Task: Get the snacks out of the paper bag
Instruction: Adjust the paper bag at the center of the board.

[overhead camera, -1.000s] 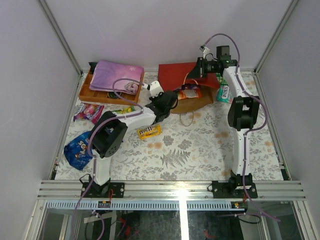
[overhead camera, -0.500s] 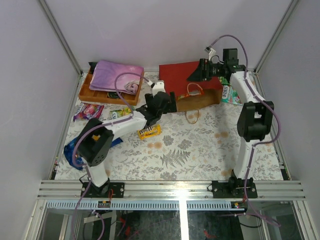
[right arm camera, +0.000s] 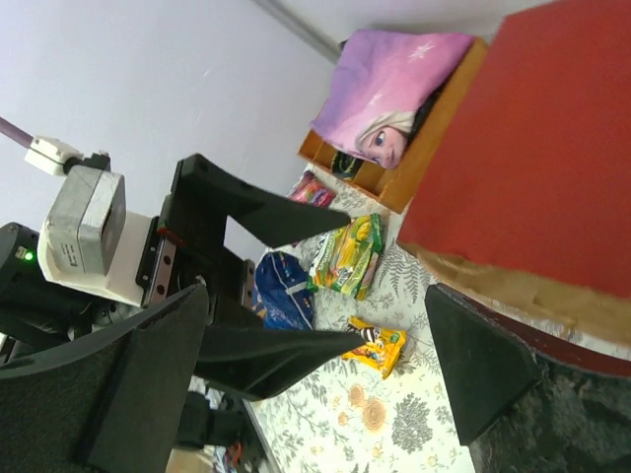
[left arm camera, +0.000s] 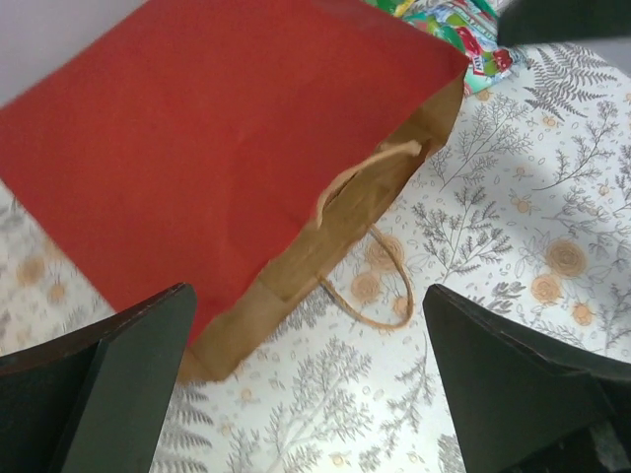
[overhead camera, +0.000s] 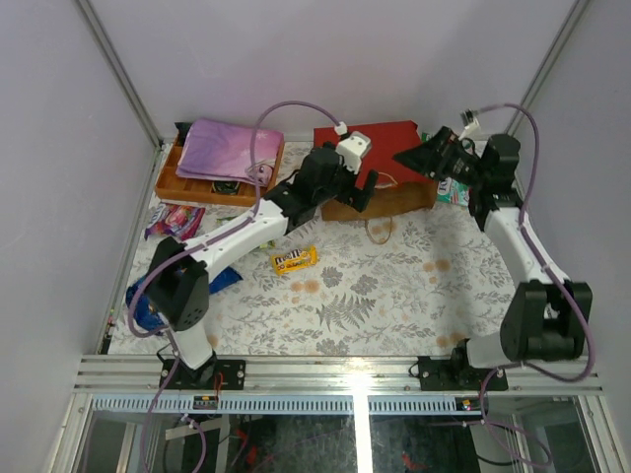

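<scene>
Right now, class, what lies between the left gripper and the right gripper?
The paper bag, lying on its side: its red face spans the stretch from left gripper to right gripper, seen in the top external view.

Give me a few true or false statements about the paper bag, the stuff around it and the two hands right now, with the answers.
1. The red paper bag lies flat on its side on the table. True.
2. Both hands are shut on the bag's handles. False: the left hand and the right hand are both open and hold nothing.
3. A yellow candy packet lies on the table outside the bag. True.
4. The purple cloth is spread over the bag. False: it lies on the wooden tray, left of the bag.
5. A cord handle rests on the table at the bag's mouth. True.
</scene>
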